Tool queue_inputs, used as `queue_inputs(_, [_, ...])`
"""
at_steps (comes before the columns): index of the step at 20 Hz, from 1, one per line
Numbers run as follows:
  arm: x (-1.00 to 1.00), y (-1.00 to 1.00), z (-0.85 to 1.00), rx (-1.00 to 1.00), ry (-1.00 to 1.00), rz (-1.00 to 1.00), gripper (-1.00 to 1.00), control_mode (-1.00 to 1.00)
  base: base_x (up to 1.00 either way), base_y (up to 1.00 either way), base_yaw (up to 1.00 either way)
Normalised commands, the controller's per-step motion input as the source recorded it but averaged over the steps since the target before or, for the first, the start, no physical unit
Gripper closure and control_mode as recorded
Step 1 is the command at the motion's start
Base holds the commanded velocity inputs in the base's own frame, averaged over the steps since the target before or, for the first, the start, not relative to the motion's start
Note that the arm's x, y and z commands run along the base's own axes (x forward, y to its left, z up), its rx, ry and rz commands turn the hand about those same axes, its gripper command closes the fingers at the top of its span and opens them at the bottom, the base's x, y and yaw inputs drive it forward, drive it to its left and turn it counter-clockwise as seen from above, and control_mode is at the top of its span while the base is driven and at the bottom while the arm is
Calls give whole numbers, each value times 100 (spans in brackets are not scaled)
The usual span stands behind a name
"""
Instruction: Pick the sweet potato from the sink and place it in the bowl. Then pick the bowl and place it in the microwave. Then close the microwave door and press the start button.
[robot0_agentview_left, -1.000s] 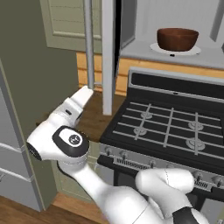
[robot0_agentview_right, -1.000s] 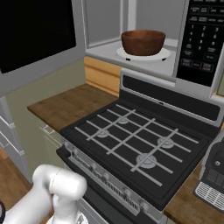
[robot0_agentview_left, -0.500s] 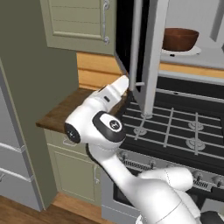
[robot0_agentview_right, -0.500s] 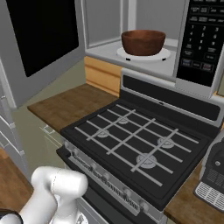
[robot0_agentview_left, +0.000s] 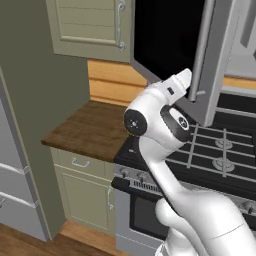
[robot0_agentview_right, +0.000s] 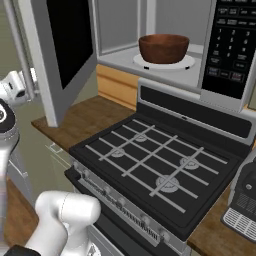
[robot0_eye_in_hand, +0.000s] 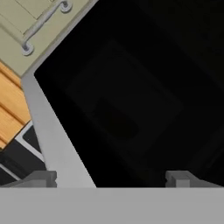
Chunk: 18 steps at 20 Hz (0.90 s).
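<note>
Right base view: the bowl (robot0_agentview_right: 163, 48) already on the white turntable plate (robot0_agentview_right: 185, 61) inside the microwave (robot0_agentview_right: 197, 45), upright, near the middle of the cavity. Not possible to tell from here whether the sweet potato lies inside the bowl; the rim hides the content. Below, the black stove (robot0_agentview_right: 155, 165) with four burners, nothing on it. At the left, the microwave door (robot0_agentview_right: 62, 47) partly swung, its black glass turned toward the cavity, the far side of the opening not yet covered. Control panel (robot0_agentview_right: 228, 45) at the right of the cavity, buttons too small to read.

Left base view: the arm raised from lower right, the hand pressed close against the outer face of the door near its long grey bar handle (robot0_agentview_left: 202, 50). Pale green cabinet (robot0_agentview_left: 87, 27) at the far left, wooden counter (robot0_agentview_left: 90, 130) below it.

Hand view: the gripper (robot0_eye_in_hand: 111, 179) right in front of the black glass, fingertips (robot0_eye_in_hand: 41, 178) set wide apart, nothing between them. Only the grey door frame, a corner of the cabinet, the wooden wall and part of the stove beside the glass.

Judgement of progress: placing of the bowl in the microwave done; closing of the door in hand, perhaps about halfway by the angle of the door. Left to do: pushing the door fully shut, then reaching to the panel at the right and pressing the start button.
</note>
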Motion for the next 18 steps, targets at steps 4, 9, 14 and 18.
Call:
queue_inputs(4, [11,-94,19,12,1,4,-100,-100,0,0,0])
queue_inputs(9, [22,-98,1,9,0,1,-100,-100,0,0,0])
queue_inputs(14, [32,-88,0,9,0,2,-100,-100,0,0,0])
queue_inputs(18, [34,-73,10,14,0,6,-100,-100,0,0,0])
